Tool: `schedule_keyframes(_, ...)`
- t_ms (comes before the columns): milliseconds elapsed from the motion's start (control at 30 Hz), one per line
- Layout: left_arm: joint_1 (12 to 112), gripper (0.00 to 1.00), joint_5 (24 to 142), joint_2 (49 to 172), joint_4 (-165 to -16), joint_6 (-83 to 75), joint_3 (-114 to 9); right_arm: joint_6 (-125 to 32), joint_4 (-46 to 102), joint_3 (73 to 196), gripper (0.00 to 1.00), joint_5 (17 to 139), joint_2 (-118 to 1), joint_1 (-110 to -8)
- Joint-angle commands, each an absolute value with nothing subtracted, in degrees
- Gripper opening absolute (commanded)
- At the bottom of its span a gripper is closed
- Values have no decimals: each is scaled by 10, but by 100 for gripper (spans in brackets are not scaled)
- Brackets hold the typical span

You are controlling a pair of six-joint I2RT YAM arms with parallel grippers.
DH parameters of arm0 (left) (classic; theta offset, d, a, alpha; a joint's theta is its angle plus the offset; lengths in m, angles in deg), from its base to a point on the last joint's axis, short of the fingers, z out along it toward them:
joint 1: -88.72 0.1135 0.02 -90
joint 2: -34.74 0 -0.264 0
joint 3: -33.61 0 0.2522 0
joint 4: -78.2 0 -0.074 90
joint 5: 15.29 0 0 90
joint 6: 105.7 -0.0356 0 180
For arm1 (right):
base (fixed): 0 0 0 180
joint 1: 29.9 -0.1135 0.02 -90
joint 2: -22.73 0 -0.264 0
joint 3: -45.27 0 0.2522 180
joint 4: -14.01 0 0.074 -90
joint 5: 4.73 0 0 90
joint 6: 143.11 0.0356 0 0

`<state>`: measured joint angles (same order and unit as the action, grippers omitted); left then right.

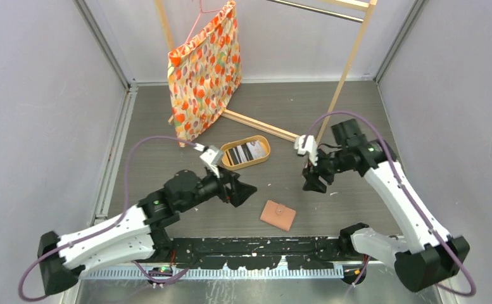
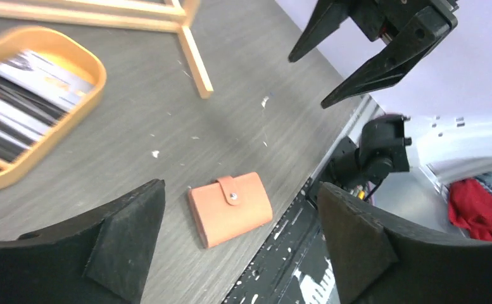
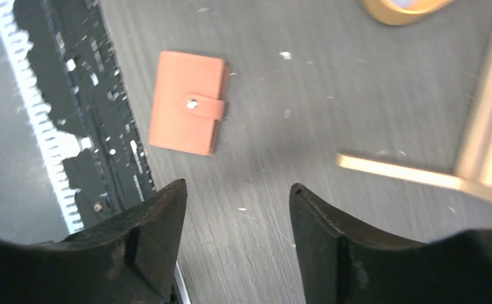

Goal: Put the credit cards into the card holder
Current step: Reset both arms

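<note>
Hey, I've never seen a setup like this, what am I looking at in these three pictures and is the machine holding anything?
These are two robot arms bolted at the table's near edge. The wide picture comes from a camera overhead; the other two come from cameras on each wrist, looking past black fingers. The left end effector and right end effector are both open and hold nothing. On the grey table lies a closed salmon-tan leather card holder, snapped shut. Behind it, an oval wooden tray holds black, grey and white plastic credit cards. A flowery orange cloth bag hangs from a wooden rack.
</note>
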<state>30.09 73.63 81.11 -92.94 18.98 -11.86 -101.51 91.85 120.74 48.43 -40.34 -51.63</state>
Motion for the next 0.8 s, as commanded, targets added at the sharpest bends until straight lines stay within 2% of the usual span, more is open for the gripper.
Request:
schedule_keyframes(0,307,99,654,718,-738,74,-165,-956,914,1255,69,468,-357,-436)
schedule_keyframes(67,308,100,644,702,-683,52,-216,-920,919,1282,75,475,-343,-402)
schedule_keyframes(100,308,100,638,701,-654,39,-243,-905,921,1297,90,479,-336,-383)
schedule_keyframes(133,308,100,632,704,-621,29,-275,-886,923,1314,99,487,-329,-366)
schedule_keyframes(367,308,100,600,737,-498,-13,-443,-621,863,1443,100,731,-300,-337)
schedule_keyframes(533,308,100,539,765,-431,-4,-532,-579,887,1533,100,716,-297,-335)
schedule_keyframes(767,308,100,483,778,-398,-24,-602,-534,867,1568,100,751,-300,-331)
